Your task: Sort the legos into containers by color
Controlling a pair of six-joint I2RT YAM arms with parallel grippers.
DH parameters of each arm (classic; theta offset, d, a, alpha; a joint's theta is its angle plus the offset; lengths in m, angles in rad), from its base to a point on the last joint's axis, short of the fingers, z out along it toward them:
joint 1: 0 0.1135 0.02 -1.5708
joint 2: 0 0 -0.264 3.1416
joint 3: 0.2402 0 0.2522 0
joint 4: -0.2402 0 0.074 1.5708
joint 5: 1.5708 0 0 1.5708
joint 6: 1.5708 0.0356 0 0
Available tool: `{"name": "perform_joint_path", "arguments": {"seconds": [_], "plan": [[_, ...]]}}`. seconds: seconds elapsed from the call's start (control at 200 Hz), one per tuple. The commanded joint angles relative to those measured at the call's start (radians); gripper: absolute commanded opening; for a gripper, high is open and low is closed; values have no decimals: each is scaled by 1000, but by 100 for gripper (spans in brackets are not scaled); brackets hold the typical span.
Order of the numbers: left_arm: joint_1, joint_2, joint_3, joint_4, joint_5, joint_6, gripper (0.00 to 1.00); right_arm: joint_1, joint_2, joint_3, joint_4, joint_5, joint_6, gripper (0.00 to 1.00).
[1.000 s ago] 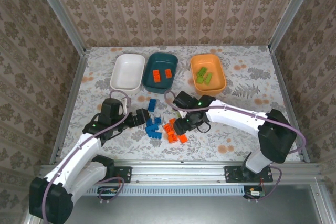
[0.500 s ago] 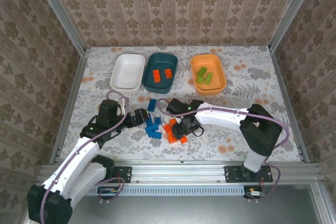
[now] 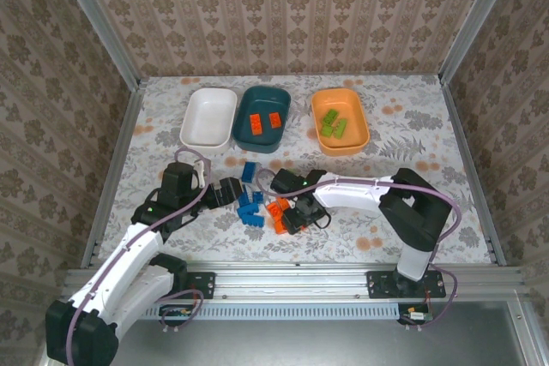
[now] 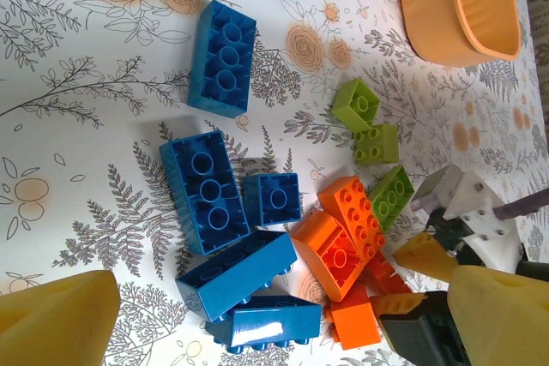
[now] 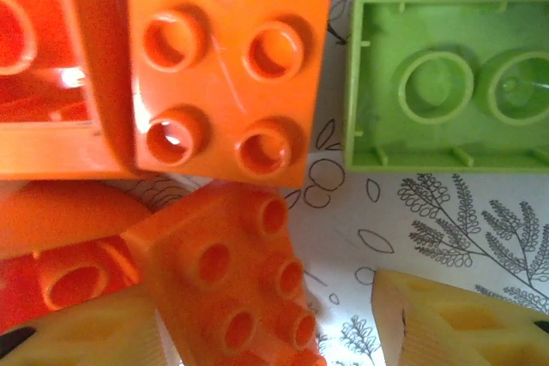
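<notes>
Crowding right pincer (image 5: 266, 327): orange legos (image 5: 227, 57).

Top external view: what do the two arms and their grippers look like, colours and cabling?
Both arms have white tubular links with black joint housings. A purple-grey cable loops along the left arm and the right arm. The left gripper and right gripper have black bodies; the wrist views show yellow fingers.
</notes>
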Motion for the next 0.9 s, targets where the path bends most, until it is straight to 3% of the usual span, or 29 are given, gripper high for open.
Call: {"name": "perform_joint_path", "arguments": {"seconds": [0.0, 0.335, 0.585, 0.755, 0.895], "plan": [[-2, 1, -3, -17, -8, -8, 100, 6, 34, -11, 13, 14, 14, 59], [-1, 4, -6, -16, -11, -5, 100, 5, -4, -32, 5, 58, 30, 32], [-1, 4, -3, -13, -8, -3, 100, -22, -155, -24, -53, 49, 43, 32], [3, 19, -1, 8, -7, 1, 100, -150, -243, 41, 35, -124, 53, 34], [3, 38, 21, -16, 1, 19, 100, -271, -148, 194, 114, -298, 75, 34]]}}
